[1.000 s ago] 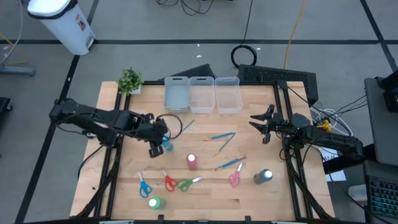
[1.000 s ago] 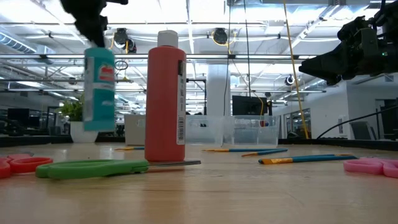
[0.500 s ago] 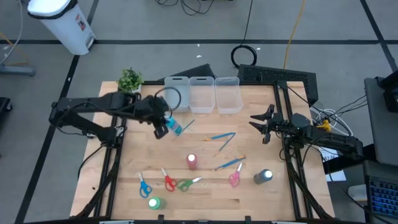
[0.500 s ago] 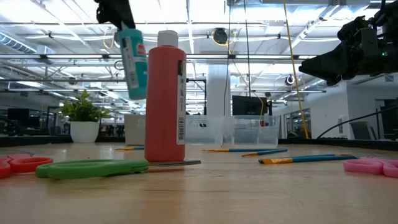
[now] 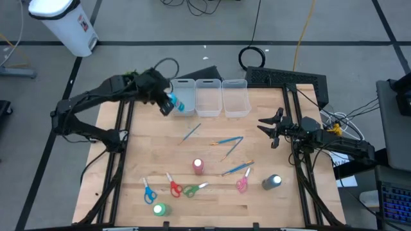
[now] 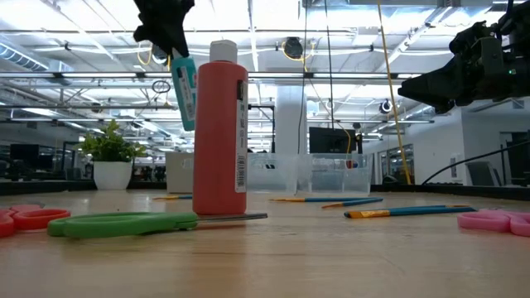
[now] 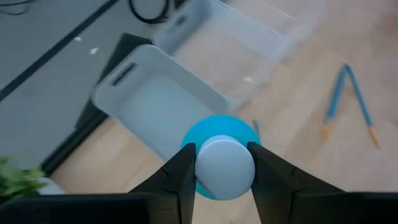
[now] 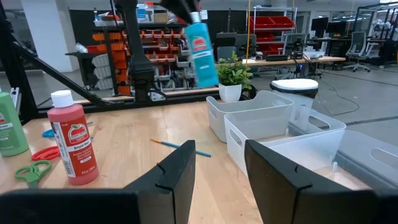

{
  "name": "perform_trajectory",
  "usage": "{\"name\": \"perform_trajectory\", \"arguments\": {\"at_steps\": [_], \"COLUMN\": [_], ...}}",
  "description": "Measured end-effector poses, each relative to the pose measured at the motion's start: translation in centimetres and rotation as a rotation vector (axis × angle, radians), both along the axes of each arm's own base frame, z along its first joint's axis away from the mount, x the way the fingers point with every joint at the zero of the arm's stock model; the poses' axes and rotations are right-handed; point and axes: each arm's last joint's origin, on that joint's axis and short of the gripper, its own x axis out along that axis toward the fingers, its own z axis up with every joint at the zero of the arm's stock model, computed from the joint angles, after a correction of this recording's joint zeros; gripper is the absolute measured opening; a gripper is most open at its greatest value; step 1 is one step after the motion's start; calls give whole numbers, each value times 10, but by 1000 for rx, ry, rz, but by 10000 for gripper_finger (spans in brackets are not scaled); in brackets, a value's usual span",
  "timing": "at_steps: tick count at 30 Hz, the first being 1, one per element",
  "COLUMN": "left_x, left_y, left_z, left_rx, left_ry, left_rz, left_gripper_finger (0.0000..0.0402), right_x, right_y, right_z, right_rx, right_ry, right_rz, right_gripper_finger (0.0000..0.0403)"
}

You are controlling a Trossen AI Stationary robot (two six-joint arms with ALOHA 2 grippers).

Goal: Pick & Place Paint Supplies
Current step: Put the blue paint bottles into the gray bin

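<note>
My left gripper (image 5: 164, 102) is shut on a blue paint bottle (image 5: 175, 102) with a white cap, high over the near left corner of the leftmost clear bin (image 5: 182, 96). The bottle also shows in the low view (image 6: 184, 91) and the right wrist view (image 8: 200, 46). On the table stand a pink-red bottle (image 5: 198, 166), a green bottle (image 5: 159, 208) and a dark grey bottle (image 5: 272, 182). Several small scissors (image 5: 174, 187) and thin brushes (image 5: 226, 140) lie flat on the wood. My right gripper (image 5: 264, 125) waits open at the table's right side. My left gripper pinches the blue bottle's white cap (image 7: 224, 168) between its two fingers (image 7: 183, 174), one on each side of the cap. The fingers slant down from the table's left side. The bottle hangs tilted below them, its body (image 6: 184, 95) clear of table and bin.
Three clear bins (image 5: 209, 96) stand in a row at the far edge, with a potted plant (image 6: 109, 153) at the far left corner. Free wood lies between the bins and the brushes. Cables and a dark box sit behind the table's far right.
My left gripper has swung from the table's left middle up and toward the far edge, carrying the blue bottle over the leftmost bin. It has rolled on the way, so the bottle, upright before, now hangs tilted.
</note>
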Motion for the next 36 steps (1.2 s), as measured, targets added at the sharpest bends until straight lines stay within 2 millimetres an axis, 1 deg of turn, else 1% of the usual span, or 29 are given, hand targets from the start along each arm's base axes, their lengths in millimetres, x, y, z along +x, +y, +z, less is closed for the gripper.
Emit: {"name": "perform_trajectory", "arguments": {"at_steps": [5, 10, 14, 18, 22, 25, 27, 36], "left_x": [-7, -12, -15, -17, -13, -9, -5, 6], "left_y": [30, 65, 96, 123, 144, 156, 160, 169], "left_z": [1, -4, -21, -40, -55, -66, -72, -90], "left_rx": [30, -19, -38, -69, -71, -72, -78, -94], "left_ry": [-27, -77, -24, 45, 67, 68, 71, 109], "left_rz": [80, 91, 139, 185, 197, 205, 202, 192], "left_gripper_finger": [123, 123, 123, 123, 123, 123, 123, 123], "right_x": [0, 0, 0, 0, 0, 0, 0, 0], "right_y": [0, 0, 0, 0, 0, 0, 0, 0], "right_z": [0, 0, 0, 0, 0, 0, 0, 0], "right_rx": [0, 0, 0, 0, 0, 0, 0, 0], "right_ry": [0, 0, 0, 0, 0, 0, 0, 0], "right_rz": [0, -1, -1, -1, -1, 0, -1, 0], "right_gripper_finger": [130, 130, 130, 130, 130, 130, 130, 130]}}
